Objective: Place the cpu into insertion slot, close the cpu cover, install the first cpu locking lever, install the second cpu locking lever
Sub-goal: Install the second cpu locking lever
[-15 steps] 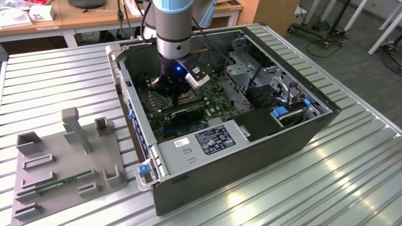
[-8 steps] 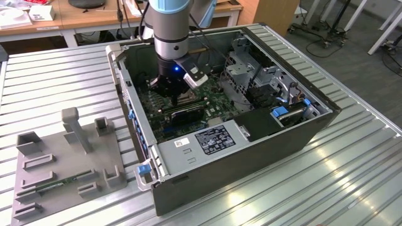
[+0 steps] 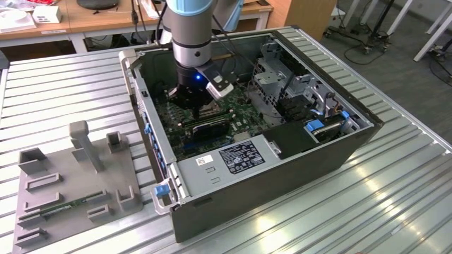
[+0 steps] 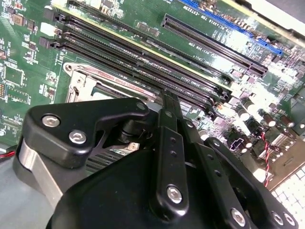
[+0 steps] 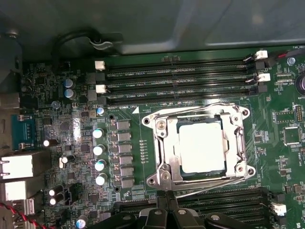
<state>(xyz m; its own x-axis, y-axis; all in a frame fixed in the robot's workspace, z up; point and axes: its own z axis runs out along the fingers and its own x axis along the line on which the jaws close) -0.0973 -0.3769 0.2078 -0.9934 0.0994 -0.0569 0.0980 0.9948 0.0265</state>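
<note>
Landmark: the green motherboard [image 5: 200, 57], matte and densely studded with small parts, lying inside an open dark metal computer case [image 3: 282, 174].
Cpu: the cpu [image 5: 201, 147], a flat square with a pale dull-silver top, sits in the insertion slot [image 5: 177, 157] near the middle of the motherboard.
Cpu cover: the cpu cover [image 5: 164, 150], a thin shiny steel frame with a large window, lies flat over the socket, its window around the chip.
Levers: thin bright wire levers seem to run along the cover's edges, though their latching is hard to judge.
Memory slots: long narrow black slots [image 5: 181, 71] flank the socket on two sides.
Gripper: the gripper [image 5: 167, 210], of matte black bolted links, hangs above the motherboard just beside the socket; its fingers appear drawn together, holding nothing.
Capacitors: small silver-topped cylinders [image 5: 99, 150] stand in a row beside the socket.
</note>
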